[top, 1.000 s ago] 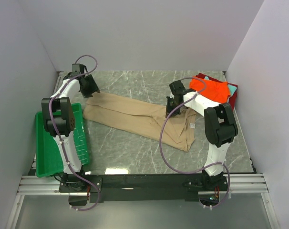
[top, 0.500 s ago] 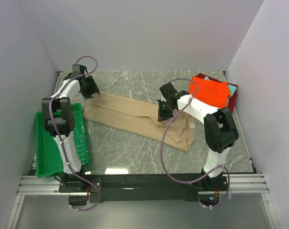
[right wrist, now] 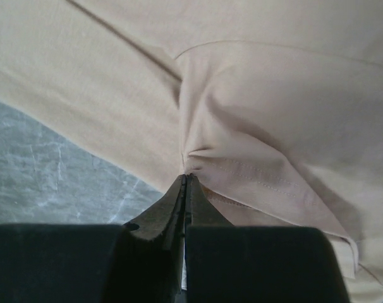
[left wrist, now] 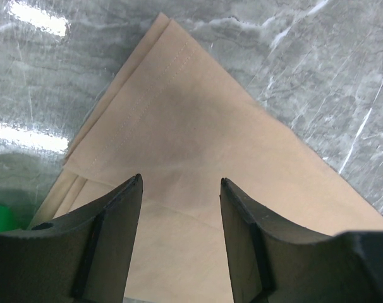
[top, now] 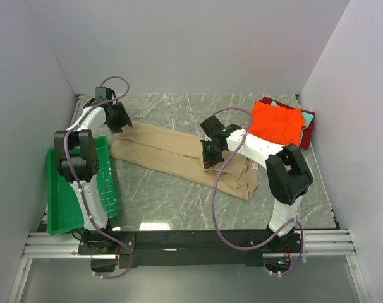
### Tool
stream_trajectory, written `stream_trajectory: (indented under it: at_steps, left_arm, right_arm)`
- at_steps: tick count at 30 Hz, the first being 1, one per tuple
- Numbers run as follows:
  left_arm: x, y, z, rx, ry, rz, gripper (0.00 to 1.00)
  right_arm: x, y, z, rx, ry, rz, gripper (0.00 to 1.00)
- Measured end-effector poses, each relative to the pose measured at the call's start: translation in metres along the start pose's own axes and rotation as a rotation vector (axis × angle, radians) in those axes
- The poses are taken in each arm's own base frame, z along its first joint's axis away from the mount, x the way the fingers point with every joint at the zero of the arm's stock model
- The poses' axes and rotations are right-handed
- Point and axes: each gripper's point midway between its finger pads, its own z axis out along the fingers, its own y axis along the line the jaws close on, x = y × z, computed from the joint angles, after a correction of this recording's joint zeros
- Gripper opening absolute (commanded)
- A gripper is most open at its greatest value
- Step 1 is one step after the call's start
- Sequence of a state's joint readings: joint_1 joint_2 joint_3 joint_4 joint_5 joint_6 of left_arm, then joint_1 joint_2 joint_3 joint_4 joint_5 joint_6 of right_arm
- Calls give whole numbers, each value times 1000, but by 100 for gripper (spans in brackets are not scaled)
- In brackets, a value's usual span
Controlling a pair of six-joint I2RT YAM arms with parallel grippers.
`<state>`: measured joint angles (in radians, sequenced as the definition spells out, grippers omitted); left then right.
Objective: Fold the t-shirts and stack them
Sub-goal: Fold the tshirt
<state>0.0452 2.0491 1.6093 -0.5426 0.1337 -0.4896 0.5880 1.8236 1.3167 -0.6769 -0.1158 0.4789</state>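
A large tan t-shirt lies partly folded across the middle of the marble table. My right gripper is shut on a pinched fold of this tan cloth near its middle. My left gripper is open and empty, hovering just above the shirt's far left corner. A folded orange t-shirt lies on a dark red one at the back right, with a teal edge showing beneath.
A green plastic tray leans at the left edge of the table beside my left arm. White walls close in the left, back and right sides. Bare marble shows in front of the tan shirt.
My right gripper has moved left from near the orange stack, pulling the tan cloth with it over the shirt's middle. My left gripper has barely moved.
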Motion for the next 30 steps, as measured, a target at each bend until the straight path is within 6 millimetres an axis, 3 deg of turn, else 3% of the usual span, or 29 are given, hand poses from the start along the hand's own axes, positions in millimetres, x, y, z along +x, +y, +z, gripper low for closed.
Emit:
stream_trajectory:
  at_steps: [8,14,20,24,27,30]
  left_arm:
    - [2,1,-2,-1,2,3,58]
    - [11,5,-1,-9,18,3,58]
    - [15,7,-1,-31,17,13,57]
    - [22,-5,0,-20,27,35,56]
    - [31,-23,-1,8,34,68,56]
    - [43,-54,-7,67,43,112,57]
  right_arm:
    - [21,14,0,24,32,-63,32]
    - [26,23,-6,35,35,-87,46]
    - [15,21,-27,33,-32,-67,50]
    - [6,14,-34,58,-75,-50,50]
    - [8,-1,-30,90,-78,-13,50]
    - [14,-32,-30,116,-71,70,50]
